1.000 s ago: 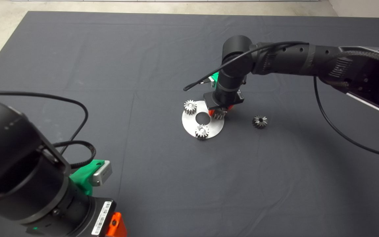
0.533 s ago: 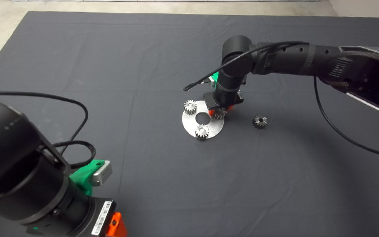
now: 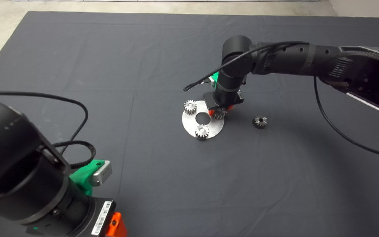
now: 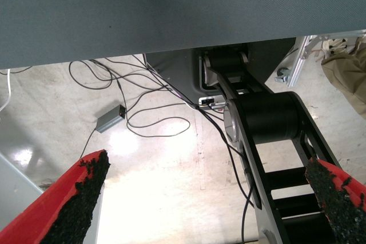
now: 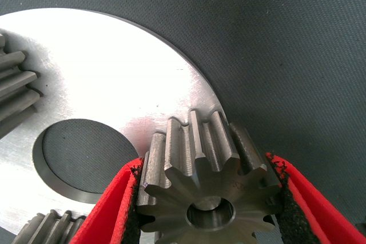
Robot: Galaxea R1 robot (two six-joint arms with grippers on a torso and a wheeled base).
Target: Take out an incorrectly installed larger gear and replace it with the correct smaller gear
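My right gripper (image 3: pixel 219 113) stands over the right edge of the round silver plate (image 3: pixel 213 127). It is shut on the smaller gear (image 3: pixel 219 114). In the right wrist view the gripper (image 5: pixel 205 164) has a black pad pressed on each side of this dark-grey gear (image 5: pixel 209 190), which sits at the rim of the plate (image 5: pixel 114 67), beside its centre hole (image 5: pixel 80 161). The larger gear (image 3: pixel 259 121), with flaring teeth, lies loose on the mat to the right of the plate. My left gripper (image 4: pixel 206 172) is parked at the lower left, open and empty.
Two small pale gears (image 3: pixel 190 107) (image 3: pixel 202 131) stand on the plate's left and near edges. The left wrist view shows floor, cables (image 4: pixel 154 124) and the robot's base beyond the mat edge. The left arm's body (image 3: pixel 18 171) fills the lower left of the mat.
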